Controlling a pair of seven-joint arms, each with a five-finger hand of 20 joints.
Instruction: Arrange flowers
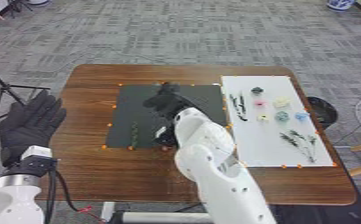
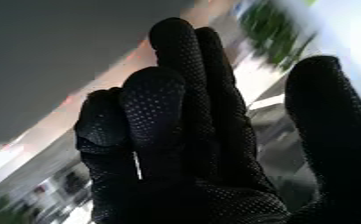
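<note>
Over the upper middle of the dark mat (image 1: pixel 123 112), my right hand (image 1: pixel 167 102) appears in the head view. In the right wrist view that right hand (image 2: pixel 172 135) is open, thumb apart from the fingers, holding nothing; a blurred green sprig (image 2: pixel 270 30) is beyond it. My left hand (image 1: pixel 32 122) rests open beside the table's left edge. A thin green stem (image 1: pixel 134 136) lies on the mat's lower left. The white sheet (image 1: pixel 265 155) carries a pink flower (image 1: pixel 259 103), a cream flower (image 1: pixel 282 101), a blue flower (image 1: pixel 302 116), dark leaves (image 1: pixel 239 106) and green sprigs (image 1: pixel 298 142).
The brown table (image 1: pixel 150 177) has orange markers around the mat and sheet. A black bin (image 1: pixel 321 111) stands off its right edge, and a black tripod (image 1: pixel 6 89) is at the far left. My right forearm crosses the space between mat and sheet.
</note>
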